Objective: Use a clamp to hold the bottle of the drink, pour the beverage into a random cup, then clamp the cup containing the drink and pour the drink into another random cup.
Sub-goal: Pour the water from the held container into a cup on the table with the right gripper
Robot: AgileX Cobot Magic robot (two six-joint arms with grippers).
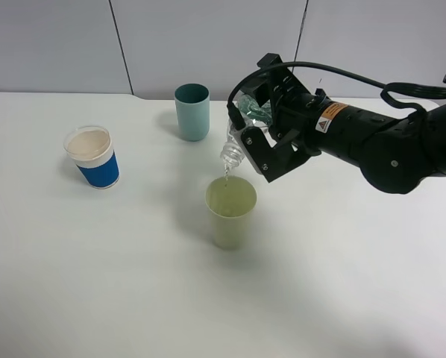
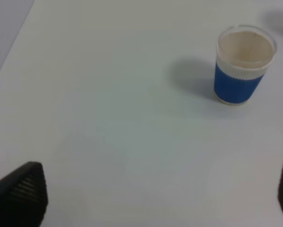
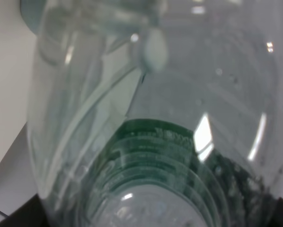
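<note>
My right gripper point(image 1: 253, 134) is shut on the clear bottle point(image 1: 236, 138), which is tipped neck-down over the pale yellow-green cup point(image 1: 230, 212) in the middle of the table. A thin stream of beverage point(image 1: 226, 171) falls from the neck into that cup. The right wrist view is filled by the bottle point(image 3: 155, 118), with its dark green label showing through the plastic. The blue-sleeved paper cup point(image 1: 95, 158) stands at the left, also seen as the blue cup point(image 2: 243, 64) in the left wrist view. My left gripper point(image 2: 153, 196) is open above bare table, apart from that cup; two fingertips show.
A darker teal straight-sided cup point(image 1: 192, 112) stands at the back, just left of the tilted bottle. The white table point(image 1: 133, 283) meets a grey wall behind. My left arm is outside the high view.
</note>
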